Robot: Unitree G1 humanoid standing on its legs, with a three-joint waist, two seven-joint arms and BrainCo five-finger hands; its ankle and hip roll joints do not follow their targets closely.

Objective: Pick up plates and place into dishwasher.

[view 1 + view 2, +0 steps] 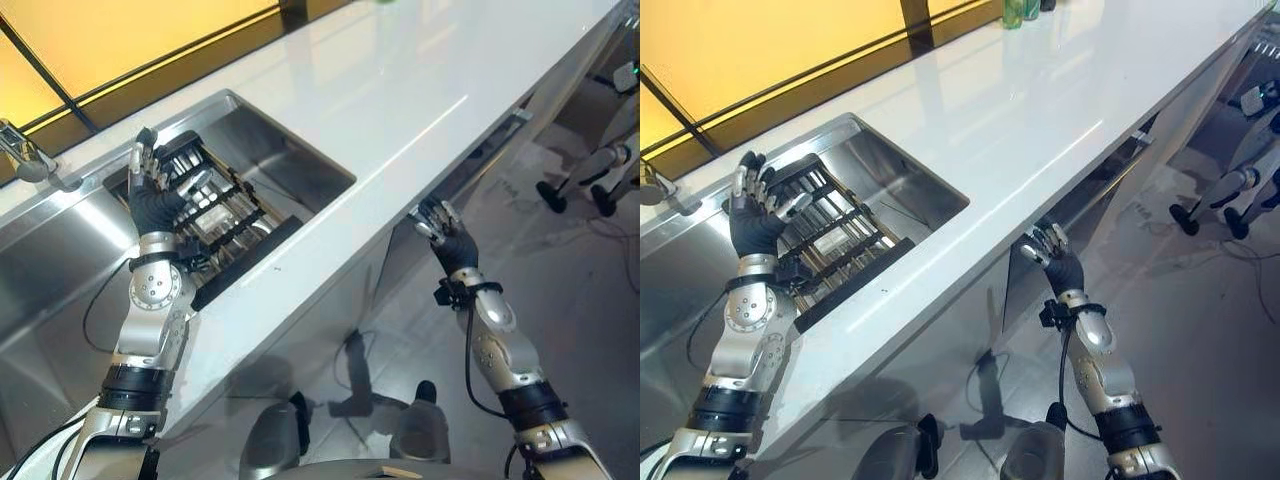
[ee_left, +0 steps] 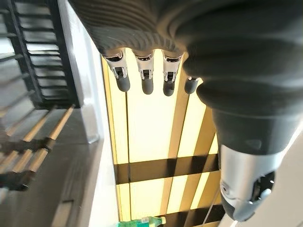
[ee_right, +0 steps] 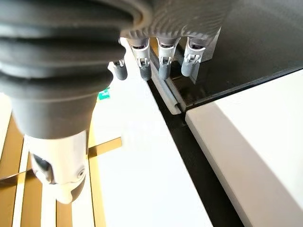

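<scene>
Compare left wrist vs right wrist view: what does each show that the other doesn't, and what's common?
Left wrist view alone: the black rack in the steel sink.

Right wrist view alone: the right hand, fingers straight, at the dark gap under the edge of the white counter, beside a white cabinet panel.

Shared: yellow wall panels; each looks along its own open, empty hand; the left hand is raised over the sink. No plates.

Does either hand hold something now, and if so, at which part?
Nothing is held. The left hand is raised open over the dish rack in the sink. The right hand reaches open at the counter edge.
</scene>
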